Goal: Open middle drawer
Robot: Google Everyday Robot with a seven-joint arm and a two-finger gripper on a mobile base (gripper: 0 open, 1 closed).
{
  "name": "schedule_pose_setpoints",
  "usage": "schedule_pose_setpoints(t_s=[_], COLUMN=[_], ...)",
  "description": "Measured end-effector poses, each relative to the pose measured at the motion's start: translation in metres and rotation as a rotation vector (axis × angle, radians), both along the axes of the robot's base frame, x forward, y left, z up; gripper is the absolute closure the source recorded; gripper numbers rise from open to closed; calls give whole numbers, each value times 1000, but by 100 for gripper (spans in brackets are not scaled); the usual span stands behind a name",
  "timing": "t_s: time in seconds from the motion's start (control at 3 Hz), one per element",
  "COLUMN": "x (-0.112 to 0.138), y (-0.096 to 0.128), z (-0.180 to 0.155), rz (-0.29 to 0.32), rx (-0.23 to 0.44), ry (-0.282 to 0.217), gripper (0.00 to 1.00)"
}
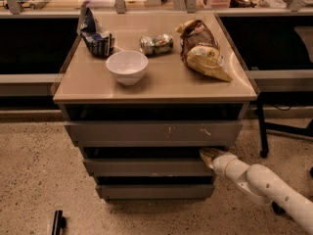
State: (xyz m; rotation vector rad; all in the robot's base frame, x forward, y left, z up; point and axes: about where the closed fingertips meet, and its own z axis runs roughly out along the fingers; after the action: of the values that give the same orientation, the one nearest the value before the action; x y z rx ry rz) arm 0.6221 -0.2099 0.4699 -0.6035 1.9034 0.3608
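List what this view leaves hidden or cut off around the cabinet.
1. The gripper, at the middle drawer's upper right corner: its tip lies in shadow under the top drawer, so whether it has a hold is unclear.
2. The middle drawer's inside: covered by the top drawer above it.
3. The arm: cut off by the right edge.
4. The black object on the floor: cut off by the bottom edge.
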Motion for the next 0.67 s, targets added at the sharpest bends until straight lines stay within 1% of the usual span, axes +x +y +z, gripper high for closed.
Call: schedule_pose_setpoints(t_s=[0.33, 0.67], x=[1, -1], y=[2, 3], z=[-2, -14], rz=[0, 1], rx=[-3, -18], ry=[7, 64], gripper=[100, 100])
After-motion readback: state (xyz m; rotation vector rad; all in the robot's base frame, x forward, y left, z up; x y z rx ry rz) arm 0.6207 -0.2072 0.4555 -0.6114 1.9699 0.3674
